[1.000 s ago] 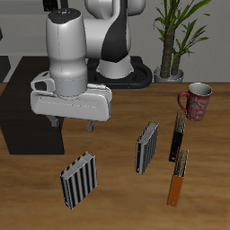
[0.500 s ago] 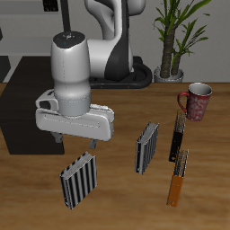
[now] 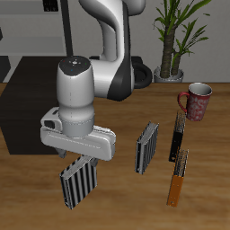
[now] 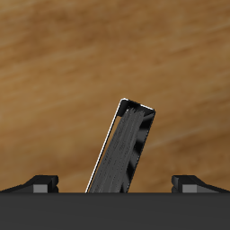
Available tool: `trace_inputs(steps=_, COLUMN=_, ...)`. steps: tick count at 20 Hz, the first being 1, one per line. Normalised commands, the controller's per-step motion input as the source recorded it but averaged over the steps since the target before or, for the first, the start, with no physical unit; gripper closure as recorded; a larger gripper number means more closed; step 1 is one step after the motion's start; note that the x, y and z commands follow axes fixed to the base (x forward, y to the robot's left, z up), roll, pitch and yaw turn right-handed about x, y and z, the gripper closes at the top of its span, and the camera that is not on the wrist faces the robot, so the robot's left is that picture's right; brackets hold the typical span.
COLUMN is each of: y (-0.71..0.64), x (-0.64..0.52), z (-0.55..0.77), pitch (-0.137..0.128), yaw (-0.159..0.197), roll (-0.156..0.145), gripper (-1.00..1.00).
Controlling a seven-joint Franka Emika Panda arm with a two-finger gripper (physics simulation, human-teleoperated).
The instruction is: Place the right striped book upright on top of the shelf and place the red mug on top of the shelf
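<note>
Right striped book (image 3: 78, 181): stands on edge on the wooden table (image 3: 126, 202), lower left of the exterior view, upright; its black-and-white cover faces the camera. In the wrist view the same book (image 4: 123, 148) appears edge-on as a thin tilted slab — centred between the two fingertips.

Gripper (image 3: 76, 160): directly above the book's top edge, its body hiding only the far top corner of the book. The fingers (image 4: 41, 182) are spread wide, one on either side of the book, and neither touches it.

Step in hand: approach to the first grasp — the book is not yet held.

Next move, as a judgement: a further descent so the pads straddle the thin edge, then a closing pinch; the turn of the book relative to the fingers suggests the wrist angle should match it, or the book may tip.

Shelf (image 3: 27, 90): black, flat-topped, at the left edge of the exterior view behind the arm; nothing visible on its top.

Red mug (image 3: 196, 101): upper right of the exterior view, on the table, well apart from the gripper and untouched.

Other books: a narrower striped book (image 3: 146, 147) at mid-frame, with a dark book (image 3: 177, 137) and an orange book (image 3: 179, 178) farther right.
</note>
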Motion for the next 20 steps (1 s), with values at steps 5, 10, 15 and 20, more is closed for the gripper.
trace_inputs(steps=5, y=0.00, x=0.07, z=-0.28, pitch=0.048, yaw=-0.017, roll=0.000, gripper=-1.00)
trace_inputs(steps=10, y=-0.05, x=0.04, z=-0.28, pitch=0.054, yaw=-0.007, roll=-0.018, gripper=-1.00)
trace_inputs(steps=15, y=-0.06, x=-0.04, z=-0.05, pitch=0.011, yaw=-0.004, roll=0.001, gripper=1.00)
trace_inputs(steps=20, y=0.02, x=-0.06, z=0.11, pitch=-0.013, yaw=0.017, roll=0.002, gripper=1.00)
